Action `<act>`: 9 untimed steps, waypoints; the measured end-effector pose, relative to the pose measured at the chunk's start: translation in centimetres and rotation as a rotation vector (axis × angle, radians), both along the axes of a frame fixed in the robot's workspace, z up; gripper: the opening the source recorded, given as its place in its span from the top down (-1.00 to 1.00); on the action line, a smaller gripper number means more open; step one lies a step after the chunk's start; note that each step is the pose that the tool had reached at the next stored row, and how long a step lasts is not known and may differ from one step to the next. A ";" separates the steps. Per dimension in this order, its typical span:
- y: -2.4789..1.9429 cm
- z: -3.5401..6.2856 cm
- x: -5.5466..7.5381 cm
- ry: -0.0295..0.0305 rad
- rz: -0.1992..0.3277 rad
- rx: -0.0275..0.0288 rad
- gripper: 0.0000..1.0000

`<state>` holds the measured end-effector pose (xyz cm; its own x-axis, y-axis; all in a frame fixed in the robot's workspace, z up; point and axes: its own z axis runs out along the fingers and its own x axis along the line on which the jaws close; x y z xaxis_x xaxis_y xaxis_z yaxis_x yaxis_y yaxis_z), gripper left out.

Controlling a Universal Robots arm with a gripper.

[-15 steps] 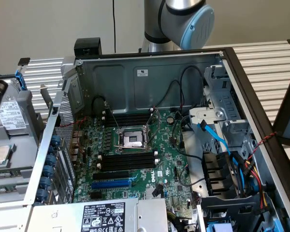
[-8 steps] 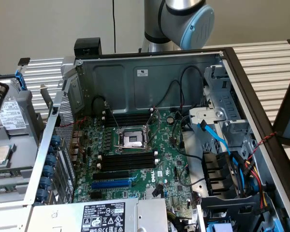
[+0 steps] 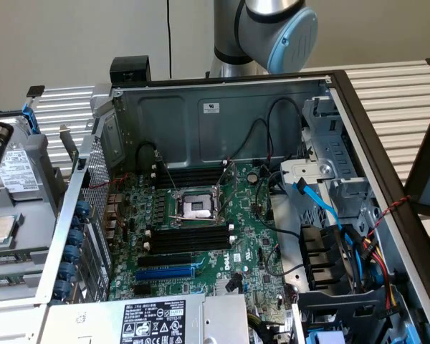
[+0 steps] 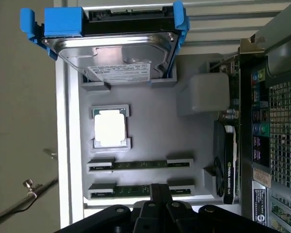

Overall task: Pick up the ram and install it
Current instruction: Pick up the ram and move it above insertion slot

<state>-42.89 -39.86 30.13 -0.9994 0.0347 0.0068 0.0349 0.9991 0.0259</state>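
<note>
We see the fingers [image 4: 157, 194] closed, poised right over the ram [image 4: 128, 191], which lies in its cradle along one edge of the grey tray [image 4: 150, 126]. We cannot tell whether they touch it. A second stick [image 4: 140, 165] lies parallel just beside it, then a processor chip [image 4: 110, 127] and a hard drive [image 4: 116, 53]. The open computer case [image 3: 222, 107] stands beside the tray.

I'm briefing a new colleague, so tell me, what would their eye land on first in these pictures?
In the exterior view, the open computer case with its green motherboard sits in the middle, the arm rising behind it. In the wrist view, a hard drive in a blue carrier lies on a grey tray, and the closed fingers hang over one ram stick, a second beside it.
</note>
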 end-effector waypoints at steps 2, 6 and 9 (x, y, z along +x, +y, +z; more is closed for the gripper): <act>0.00 -0.05 0.0 0.0002 0.036 -0.0001 0.80; 0.00 -0.16 0.0 0.0002 0.110 -0.0001 0.80; 0.00 -0.29 0.0 0.0000 0.163 0.0000 0.80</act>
<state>-42.89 -39.86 29.85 -0.9917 -0.1283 0.0068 -0.1281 0.9914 0.0259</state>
